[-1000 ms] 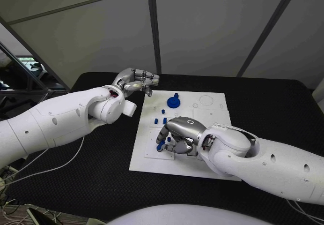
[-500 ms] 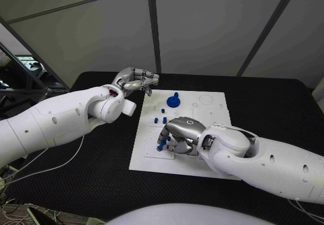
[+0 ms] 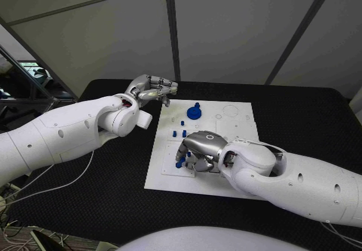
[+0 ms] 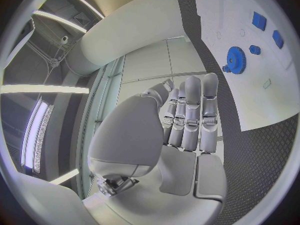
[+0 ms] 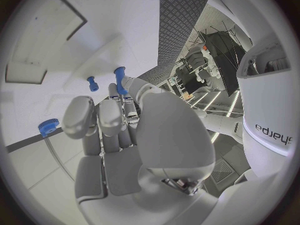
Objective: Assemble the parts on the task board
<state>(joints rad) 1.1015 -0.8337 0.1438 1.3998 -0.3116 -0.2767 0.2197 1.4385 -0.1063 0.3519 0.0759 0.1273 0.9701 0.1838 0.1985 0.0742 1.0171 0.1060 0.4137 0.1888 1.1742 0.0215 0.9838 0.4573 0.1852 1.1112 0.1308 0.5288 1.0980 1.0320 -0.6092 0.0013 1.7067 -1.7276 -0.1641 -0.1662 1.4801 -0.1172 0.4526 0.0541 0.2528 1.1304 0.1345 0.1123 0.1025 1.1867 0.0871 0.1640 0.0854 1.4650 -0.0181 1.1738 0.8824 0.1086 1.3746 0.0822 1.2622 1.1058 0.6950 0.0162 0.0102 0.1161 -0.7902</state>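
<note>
The left robot hand (image 3: 153, 88) hovers with fingers curled; the right robot hand (image 3: 198, 151) pinches downward.

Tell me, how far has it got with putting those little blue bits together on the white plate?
Early on, it seems. A blue gear already stands on the task board, with small blue pieces near it. The right hand is low over the board's near part, a blue peg at its fingertips. The left hand hangs curled beyond the board's far corner, apparently holding nothing. Most holes look unfilled.
</note>
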